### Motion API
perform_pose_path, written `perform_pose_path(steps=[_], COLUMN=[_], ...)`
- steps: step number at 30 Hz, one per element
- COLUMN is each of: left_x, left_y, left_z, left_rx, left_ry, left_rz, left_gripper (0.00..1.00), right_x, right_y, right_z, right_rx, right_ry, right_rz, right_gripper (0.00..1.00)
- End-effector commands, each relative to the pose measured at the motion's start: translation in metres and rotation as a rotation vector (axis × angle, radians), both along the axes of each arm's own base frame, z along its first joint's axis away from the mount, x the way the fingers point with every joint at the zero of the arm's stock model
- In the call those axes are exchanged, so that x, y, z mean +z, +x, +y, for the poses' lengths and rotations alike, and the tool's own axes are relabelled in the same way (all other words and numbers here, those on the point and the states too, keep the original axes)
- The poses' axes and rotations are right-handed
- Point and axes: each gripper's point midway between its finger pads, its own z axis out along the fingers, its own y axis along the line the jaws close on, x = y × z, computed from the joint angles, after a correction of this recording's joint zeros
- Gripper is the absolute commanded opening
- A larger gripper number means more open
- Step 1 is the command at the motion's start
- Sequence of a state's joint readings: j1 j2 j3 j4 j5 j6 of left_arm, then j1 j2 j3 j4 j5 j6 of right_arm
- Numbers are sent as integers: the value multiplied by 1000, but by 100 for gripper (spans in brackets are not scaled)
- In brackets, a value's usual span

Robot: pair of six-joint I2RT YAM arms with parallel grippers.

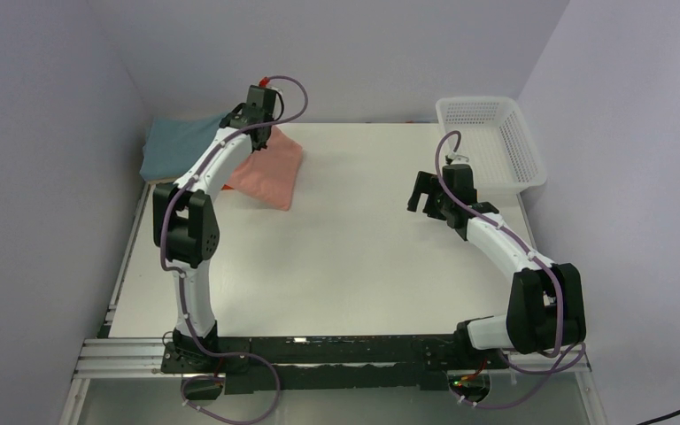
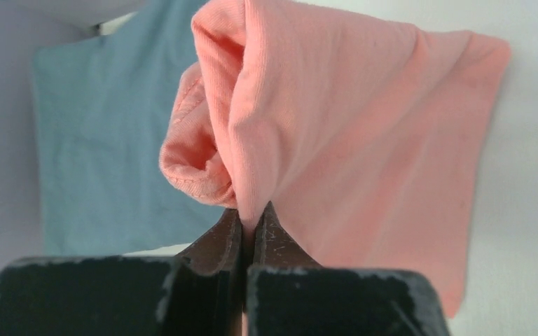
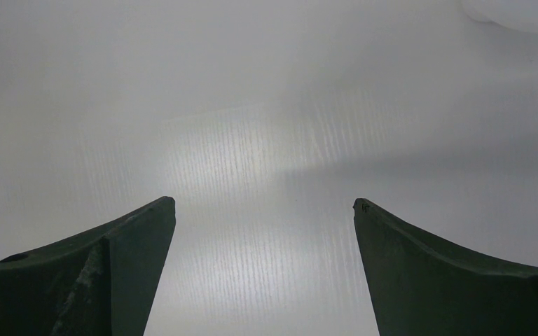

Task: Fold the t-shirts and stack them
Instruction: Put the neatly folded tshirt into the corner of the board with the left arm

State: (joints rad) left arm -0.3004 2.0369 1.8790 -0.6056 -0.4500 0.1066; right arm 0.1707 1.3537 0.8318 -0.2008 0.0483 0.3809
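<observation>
A salmon-pink t-shirt (image 1: 270, 170) lies folded at the back left of the table, partly lifted. My left gripper (image 1: 250, 118) is shut on a bunched fold of it; in the left wrist view the pink cloth (image 2: 364, 119) rises from between the closed fingertips (image 2: 253, 212). A folded teal t-shirt (image 1: 177, 146) lies flat just left of it, at the table's back left corner, and also shows in the left wrist view (image 2: 105, 140). My right gripper (image 1: 424, 200) is open and empty above bare table at the right; its fingers (image 3: 133, 245) stand wide apart.
A white plastic mesh basket (image 1: 491, 142) stands at the back right corner, just behind the right gripper. Walls close in on the left, back and right. The white table top (image 1: 345, 257) stretches between the arms.
</observation>
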Motion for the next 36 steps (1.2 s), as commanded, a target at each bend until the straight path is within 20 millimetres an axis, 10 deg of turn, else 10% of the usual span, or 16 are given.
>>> perform_pose_path(steps=[1, 26, 36], left_x=[83, 213, 181], left_y=[5, -14, 7], left_z=[36, 45, 83], left_rx=[70, 9, 83], left_ry=[81, -137, -148], left_rz=[-182, -420, -362], left_gripper=[0, 0, 0], right_x=[8, 1, -1], right_y=[7, 9, 7], right_z=[-8, -2, -7], right_rx=[-16, -2, -25], right_ry=[-24, 56, 48], right_rz=[-31, -10, 5], right_gripper=[100, 100, 100])
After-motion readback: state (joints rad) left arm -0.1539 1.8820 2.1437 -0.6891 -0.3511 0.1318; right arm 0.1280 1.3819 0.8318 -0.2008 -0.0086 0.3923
